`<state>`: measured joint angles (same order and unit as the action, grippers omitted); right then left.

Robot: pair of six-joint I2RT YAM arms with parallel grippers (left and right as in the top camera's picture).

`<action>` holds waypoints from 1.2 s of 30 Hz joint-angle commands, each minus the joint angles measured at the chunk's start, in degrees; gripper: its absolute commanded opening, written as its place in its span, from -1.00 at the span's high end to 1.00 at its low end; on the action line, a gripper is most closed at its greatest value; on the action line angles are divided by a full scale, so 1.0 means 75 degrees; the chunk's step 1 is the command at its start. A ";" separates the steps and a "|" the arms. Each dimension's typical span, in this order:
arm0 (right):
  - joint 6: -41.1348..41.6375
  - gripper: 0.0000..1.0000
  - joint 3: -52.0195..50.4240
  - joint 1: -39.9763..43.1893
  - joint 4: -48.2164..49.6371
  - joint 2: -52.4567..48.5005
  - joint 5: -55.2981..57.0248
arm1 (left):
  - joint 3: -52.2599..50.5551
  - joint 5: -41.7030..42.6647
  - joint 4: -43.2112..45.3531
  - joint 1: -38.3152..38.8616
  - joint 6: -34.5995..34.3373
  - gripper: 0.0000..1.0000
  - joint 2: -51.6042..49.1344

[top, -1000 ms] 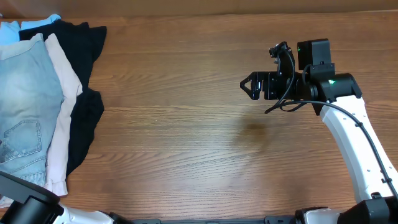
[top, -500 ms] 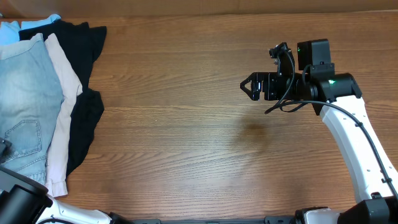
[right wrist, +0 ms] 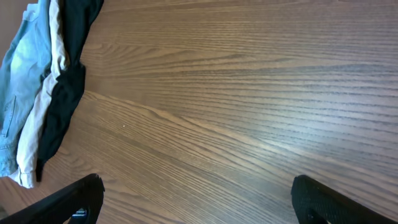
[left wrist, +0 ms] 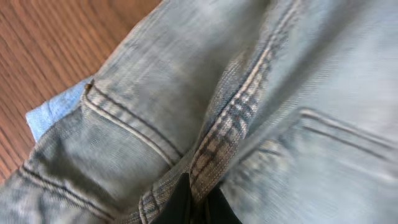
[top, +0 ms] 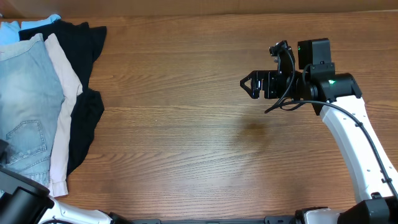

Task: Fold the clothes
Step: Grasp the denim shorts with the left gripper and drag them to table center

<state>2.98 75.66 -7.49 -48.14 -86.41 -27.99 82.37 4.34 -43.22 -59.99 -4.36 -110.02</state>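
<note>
Checked overhead view against those from a second back.
- Found denim shorts (top: 25,93) dragged slightly toward the black garment (top: 87,112). Back pocket and leg hem both sat nearer to it than before.
- Found left claw (top: 22,202) shifted toward the black garment, low at the corner to its left.
- Logged no change in right arm (top: 348,137), beige shorts (top: 62,99) or the black garment itself.

Claw states:
- Left claw (left wrist: 196,204): seen in wrist view as two dark tips close together, pinched on a ridge of denim along the centre seam, beside a back pocket. Judged clamped on the denim shorts.
- Right claw (top: 247,86): fingers wide apart, holding nothing, over bare counter (top: 186,155), well to the right of the black garment.

Meaning for task: read as grasp made and first tug begun. Shorts not lifted off the pile, no fold made. Judged to be at the very start.

Position of denim shorts: top of the pile, left of the black garment, with beige shorts lying between the two.

Count:
- denim shorts: 1
- beige shorts: 1
- black garment: 1
- pale blue cloth (top: 50,20): 1, peeping out just up and left of the black garment
- arms: 2
- claws: 2
</note>
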 commanded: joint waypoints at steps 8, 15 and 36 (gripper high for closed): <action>-0.0003 -1.00 0.0172 0.0015 0.0184 0.0067 0.0067 | 0.0577 0.1781 -0.0562 0.1585 -0.0271 0.92 0.2801; -0.0003 -0.99 0.0172 0.0026 0.0216 0.0067 0.0070 | 0.0577 0.1772 -0.0717 0.4170 -0.0105 0.92 0.3914; 0.0597 -0.87 0.0181 0.3730 -0.0291 0.1154 -0.0831 | 0.0577 0.1836 0.3054 1.1823 -0.0338 0.92 0.0935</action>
<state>7.49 75.66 16.95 -49.52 -80.20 -32.62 85.01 15.70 -23.59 23.44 -6.09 -100.36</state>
